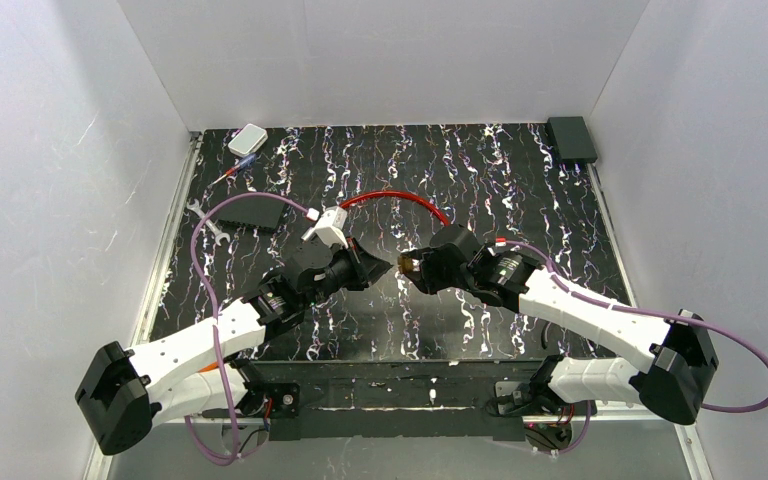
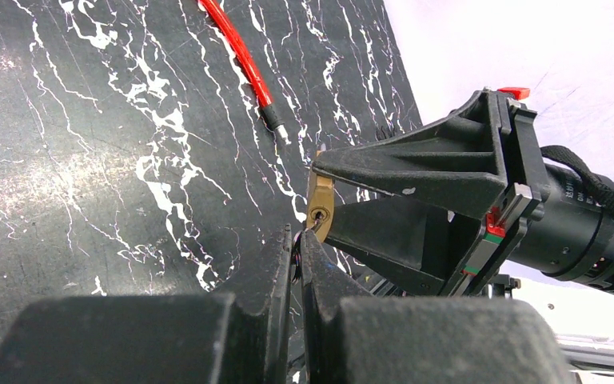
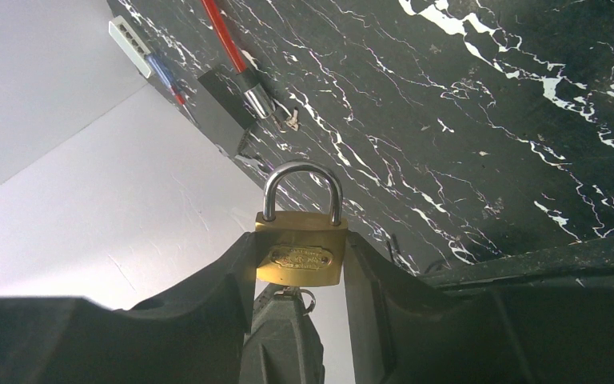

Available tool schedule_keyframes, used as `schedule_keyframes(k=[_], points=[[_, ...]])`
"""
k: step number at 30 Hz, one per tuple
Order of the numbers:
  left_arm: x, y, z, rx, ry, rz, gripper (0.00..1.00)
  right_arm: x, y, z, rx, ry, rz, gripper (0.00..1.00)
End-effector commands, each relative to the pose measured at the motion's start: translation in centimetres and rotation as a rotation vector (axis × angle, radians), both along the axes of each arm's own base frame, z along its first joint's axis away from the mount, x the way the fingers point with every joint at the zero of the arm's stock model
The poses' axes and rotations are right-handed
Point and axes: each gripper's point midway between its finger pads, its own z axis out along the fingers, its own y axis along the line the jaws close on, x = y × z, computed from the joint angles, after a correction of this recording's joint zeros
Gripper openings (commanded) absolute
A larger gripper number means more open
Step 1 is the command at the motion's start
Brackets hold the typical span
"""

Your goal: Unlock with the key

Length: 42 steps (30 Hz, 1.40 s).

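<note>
- Two robot arms meet tip to tip above the middle of a black, white-veined bench (image 1: 520, 180).
- The right fingers (image 3: 368, 272) clamp a small brass padlock (image 3: 300, 244) by its two sides. Its steel shackle points away from the wrist, and both ends sit in the body.
- The left fingers (image 2: 276, 264) are pinched almost together, their tips right at the padlock's keyhole end. They appear to grip the key (image 3: 305, 298) (only its ring and a sliver of metal show).
- A red cable (image 1: 400, 198) lies on the bench beyond the arms.
</note>
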Motion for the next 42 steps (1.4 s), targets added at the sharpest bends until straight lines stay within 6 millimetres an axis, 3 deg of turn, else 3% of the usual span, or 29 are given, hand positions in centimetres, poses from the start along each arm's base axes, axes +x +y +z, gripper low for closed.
schedule_keyframes(k=[1,42], points=[[0.5,-0.4,1.4,-0.015,-0.025,0.006,0.00,1.1,1.0,2.7,0.096,-0.023,-0.052,0.01],[1.5,-0.5,1.3,0.025,-0.051,0.060,0.00,0.4,1.1,2.0,0.058,0.066,-0.053,0.01]])
